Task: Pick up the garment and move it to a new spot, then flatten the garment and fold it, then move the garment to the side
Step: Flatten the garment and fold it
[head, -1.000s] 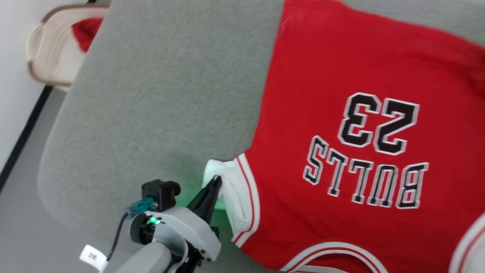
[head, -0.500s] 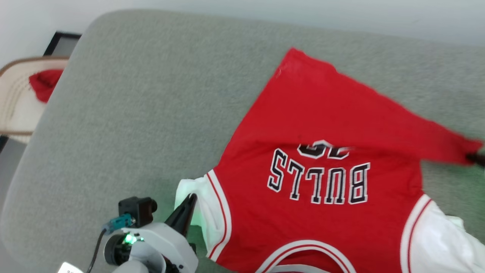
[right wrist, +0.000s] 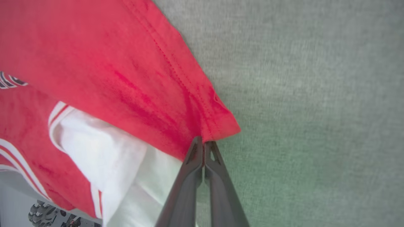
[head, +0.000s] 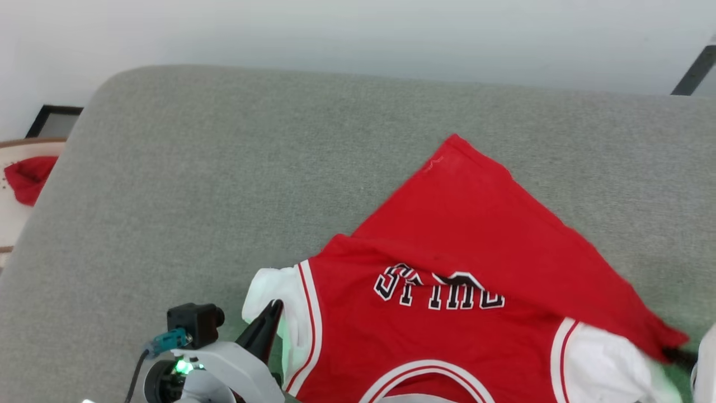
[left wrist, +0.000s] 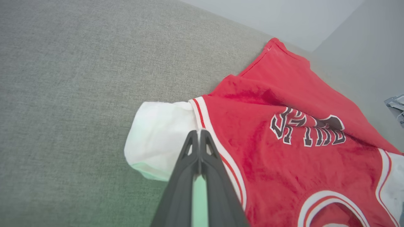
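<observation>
The garment (head: 458,235) is a red jersey with white sleeves, lying on a grey cushioned surface (head: 224,168). Its far hem is folded over toward me and hides the number and the upper half of the lettering. My left gripper (head: 276,305) is shut, its tips pinching the white left sleeve at the striped seam (left wrist: 199,132). The right gripper (right wrist: 203,143) is shut on the red hem corner of the garment (right wrist: 110,63), held over the white right sleeve (right wrist: 104,151). In the head view that corner and a dark fingertip (head: 678,355) sit at the lower right.
A cream basket (head: 11,224) holding a small red cloth (head: 28,179) stands off the surface's left edge. A pale wall runs behind the surface. A dark frame (head: 53,120) leans at the far left. The left half of the grey surface is bare.
The head camera has shifted. My right gripper has drawn the far hem corner toward me, folding the red fabric over the number and lettering. The left gripper has stayed on the sleeve.
</observation>
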You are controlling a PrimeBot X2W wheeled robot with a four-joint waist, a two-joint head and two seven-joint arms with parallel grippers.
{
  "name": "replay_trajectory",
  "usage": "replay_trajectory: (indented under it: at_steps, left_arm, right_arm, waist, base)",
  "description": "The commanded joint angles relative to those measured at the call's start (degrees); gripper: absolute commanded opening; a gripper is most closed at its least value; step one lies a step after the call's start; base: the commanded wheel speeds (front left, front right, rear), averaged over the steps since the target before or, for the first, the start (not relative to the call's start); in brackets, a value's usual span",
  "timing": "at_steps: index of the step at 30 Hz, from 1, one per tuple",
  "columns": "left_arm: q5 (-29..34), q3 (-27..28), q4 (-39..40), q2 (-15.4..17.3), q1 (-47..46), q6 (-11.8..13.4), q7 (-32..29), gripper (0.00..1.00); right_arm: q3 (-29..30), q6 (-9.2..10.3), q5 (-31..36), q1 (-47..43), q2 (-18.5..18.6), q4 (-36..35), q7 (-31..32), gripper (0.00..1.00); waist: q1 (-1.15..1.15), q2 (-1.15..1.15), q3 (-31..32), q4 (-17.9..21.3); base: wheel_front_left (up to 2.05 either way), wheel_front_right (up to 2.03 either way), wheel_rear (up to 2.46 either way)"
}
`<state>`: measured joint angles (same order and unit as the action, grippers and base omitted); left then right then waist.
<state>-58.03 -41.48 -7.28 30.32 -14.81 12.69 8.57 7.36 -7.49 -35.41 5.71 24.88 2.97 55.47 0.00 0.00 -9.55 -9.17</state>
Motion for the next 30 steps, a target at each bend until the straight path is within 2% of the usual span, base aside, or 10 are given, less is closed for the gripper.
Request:
replay_trajectory:
  at_steps: [1,5,6,7,8,17,22,26,30]
  left_arm:
    - [-0.46,0.05,0.22,0.28,0.72,0.43,-0.13,0.0]
    - [-0.47,0.07,0.52,0.53,0.94,0.54,-0.04,0.0]
    - [-0.42,0.07,0.6,0.61,0.93,0.58,-0.05,0.0]
    - [-0.41,0.06,0.67,0.65,1.0,0.62,-0.05,0.0]
    - [-0.46,0.06,0.77,0.66,1.09,0.58,-0.05,0.0]
    - [-0.27,-0.07,1.22,0.73,0.96,0.61,0.12,0.0]
    - [-0.06,-0.33,1.17,0.28,0.5,0.27,0.36,0.0]
    - [0.2,-0.86,0.78,-0.37,-0.32,-0.18,0.19,0.0]
    - [0.71,-1.82,0.13,-1.48,-1.47,-0.97,-0.26,0.0]
  right_arm:
    - [1.48,0.0,1.07,-2.48,-1.69,-0.84,-0.33,0.0]
    - [3.13,0.0,3.01,-4.74,-4.52,-1.91,-1.7,0.0]
    - [3.51,0.0,3.34,-4.83,-5.08,-2.23,-2.3,0.34]
    - [3.7,0.0,3.76,-4.92,-5.48,-2.36,-2.56,0.49]
    - [3.66,0.0,4.25,-5.14,-5.65,-2.69,-2.63,1.0]
    - [3.96,0.0,5.64,-4.25,-6.33,-11.86,-1.95,1.0]
    - [0.24,0.0,5.96,0.06,-4.45,-17.16,-3.97,1.0]
    - [-3.65,0.0,6.44,5.5,-2.2,-16.02,-6.12,1.0]
    - [-7.67,0.0,5.4,11.97,-0.75,-10.8,-9.18,1.0]
  waist:
    - [0.0,0.0,0.55,0.63]
    - [0.0,0.0,0.65,1.07]
    - [0.0,0.0,0.63,1.2]
    - [0.0,0.0,0.62,1.32]
    - [0.0,0.0,0.58,1.39]
    - [0.0,0.0,0.33,1.2]
    - [0.0,0.0,-0.05,0.53]
    - [0.0,0.0,-0.31,-0.83]
    - [0.0,0.0,-0.78,-3.06]
  base:
    - [0.0,0.0,0.0]
    - [0.0,0.0,0.0]
    - [0.0,0.0,0.0]
    - [0.0,0.0,0.0]
    - [0.0,0.0,0.0]
    - [0.0,0.0,0.0]
    - [0.0,0.0,0.0]
    - [0.0,0.0,0.0]
    - [0.0,0.0,0.0]
